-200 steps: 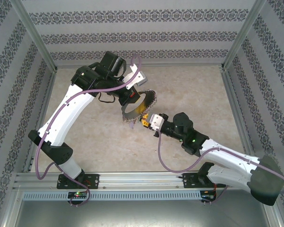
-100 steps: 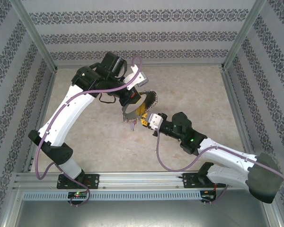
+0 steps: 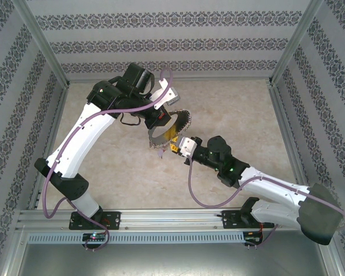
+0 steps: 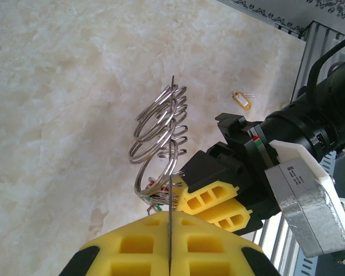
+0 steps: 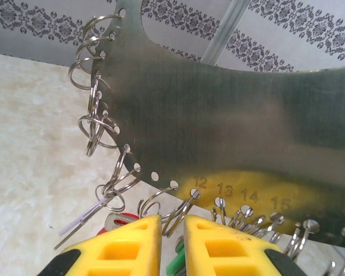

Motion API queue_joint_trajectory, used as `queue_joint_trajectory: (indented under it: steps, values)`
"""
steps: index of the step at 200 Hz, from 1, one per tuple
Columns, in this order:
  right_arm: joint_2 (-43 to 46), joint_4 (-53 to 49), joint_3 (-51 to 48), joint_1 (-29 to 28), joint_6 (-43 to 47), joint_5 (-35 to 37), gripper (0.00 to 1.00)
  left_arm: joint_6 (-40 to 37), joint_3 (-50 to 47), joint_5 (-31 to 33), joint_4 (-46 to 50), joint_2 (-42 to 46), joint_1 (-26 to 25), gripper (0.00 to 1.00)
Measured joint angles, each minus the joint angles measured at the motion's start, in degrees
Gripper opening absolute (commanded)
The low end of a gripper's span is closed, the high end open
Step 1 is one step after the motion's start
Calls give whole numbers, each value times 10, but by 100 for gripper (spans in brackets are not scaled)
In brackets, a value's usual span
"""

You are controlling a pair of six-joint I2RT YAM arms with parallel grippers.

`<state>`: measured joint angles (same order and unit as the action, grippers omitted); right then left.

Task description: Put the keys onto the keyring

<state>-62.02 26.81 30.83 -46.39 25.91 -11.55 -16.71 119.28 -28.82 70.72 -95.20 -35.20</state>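
Note:
The keyring point(image 3: 168, 130) is a thin silver plate with numbered holes and small split rings along its rim. It hangs above the table with my left gripper point(image 4: 171, 217) shut on its edge. In the left wrist view the keyring point(image 4: 171, 144) is edge-on. My right gripper point(image 5: 172, 221) meets the lower rim from the right. Its fingers stand a narrow gap apart, not yet gripping the split ring point(image 5: 187, 210) at hole 12. A red-tagged key point(image 5: 123, 219) and a green tag point(image 5: 178, 261) hang just below the fingers. A yellow-tagged key point(image 4: 241, 100) lies on the table.
The marble-patterned table top point(image 3: 236, 109) is walled by patterned panels and aluminium posts point(image 3: 46, 52). The two arms meet at mid-table, with the right gripper point(image 3: 176, 146) just below the left gripper point(image 3: 161, 122). Purple cables loop off both arms.
The right arm's forearm and elbow have shifted slightly left and its wrist has edged closer under the keyring. The left arm and the keyring have stayed put.

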Motion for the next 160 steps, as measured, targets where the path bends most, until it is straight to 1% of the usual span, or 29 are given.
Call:
queue_joint_trajectory:
  steps: [44,160]
  values:
    - [-5,5,1,0,0,7,22,0,0,5,0,0,0,0]
    - [-31,42,2,-4,-2,23,21,0,0,11,-9,1,0,0]
